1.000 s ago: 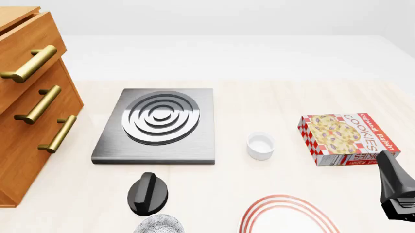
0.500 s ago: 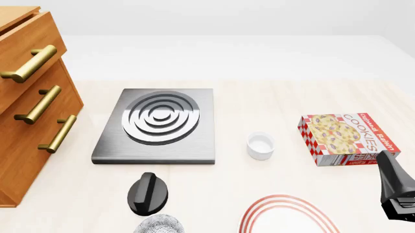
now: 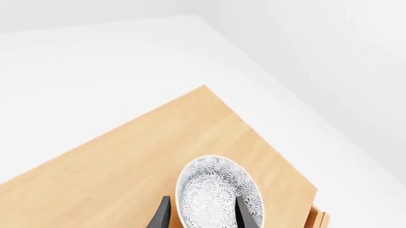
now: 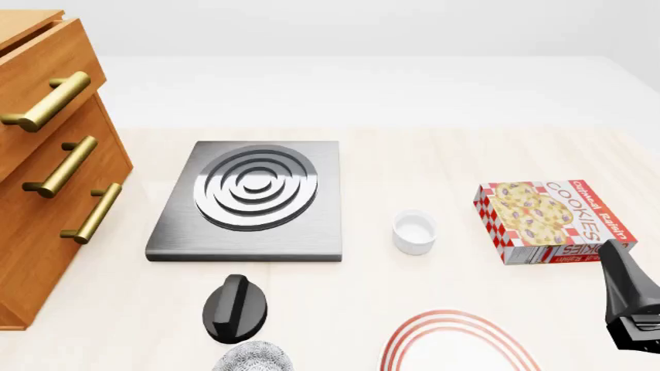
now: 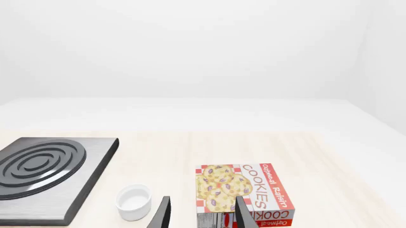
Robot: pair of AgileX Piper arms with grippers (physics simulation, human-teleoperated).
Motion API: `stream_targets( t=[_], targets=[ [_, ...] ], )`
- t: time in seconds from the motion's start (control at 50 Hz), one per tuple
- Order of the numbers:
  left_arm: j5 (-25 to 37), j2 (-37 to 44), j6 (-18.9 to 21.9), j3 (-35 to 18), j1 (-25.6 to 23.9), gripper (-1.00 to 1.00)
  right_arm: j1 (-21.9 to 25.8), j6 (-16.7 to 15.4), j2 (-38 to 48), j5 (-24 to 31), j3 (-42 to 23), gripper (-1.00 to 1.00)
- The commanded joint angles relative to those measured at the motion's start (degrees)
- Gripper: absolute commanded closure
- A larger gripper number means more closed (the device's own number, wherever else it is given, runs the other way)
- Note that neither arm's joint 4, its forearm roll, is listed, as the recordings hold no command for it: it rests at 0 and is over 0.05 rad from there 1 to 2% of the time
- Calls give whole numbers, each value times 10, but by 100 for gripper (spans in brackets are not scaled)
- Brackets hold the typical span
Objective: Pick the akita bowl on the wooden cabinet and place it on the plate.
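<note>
In the left wrist view the akita bowl [image 3: 216,187], whitish with a fine grey speckle, rests on the pale top of the wooden cabinet [image 3: 127,166]. My left gripper [image 3: 201,216] is open just above it: one finger stands outside the rim and the other over the inside. The front view shows the cabinet [image 4: 46,170] at the far left with its top cut off, so neither that bowl nor the left gripper appears there. The plate [image 4: 454,344] with red rings lies at the near edge. My right gripper [image 4: 629,309] is open and holds nothing, hanging near the cookie box.
A grey stove [image 4: 253,197] with silver rings sits mid-table. A small white bowl [image 4: 413,230] and a cookie box [image 4: 552,220] lie to its right. A second speckled bowl [image 4: 253,358] is at the near edge, with a black rounded part [image 4: 237,308] just beyond it.
</note>
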Motion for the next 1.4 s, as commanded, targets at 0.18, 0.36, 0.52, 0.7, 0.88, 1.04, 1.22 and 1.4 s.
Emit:
stream_targets(
  t=[0.18,0.36,0.52,0.7,0.88,1.04,1.22,1.4],
  targets=[
    [-6,-11,9,6,-4,100,0,0,0,-2,2,-100],
    [-6,-39,21,11,-6,100,0,0,0,-2,2,-100],
    [12,-64,-7,4,-8,100,0,0,0,-2,2,-100],
    [48,-89,-73,-14,-4,100,0,0,0,-2,2,-100],
    [71,-109,-106,-22,-6,100,0,0,0,-2,2,-100],
    [85,-128,-129,-26,-16,100,0,0,0,-2,2,-100],
    [102,-159,-159,-18,-51,100,0,0,0,-2,1,-100],
    [119,-184,-185,-19,-83,100,0,0,0,-1,1,-100]
  ],
)
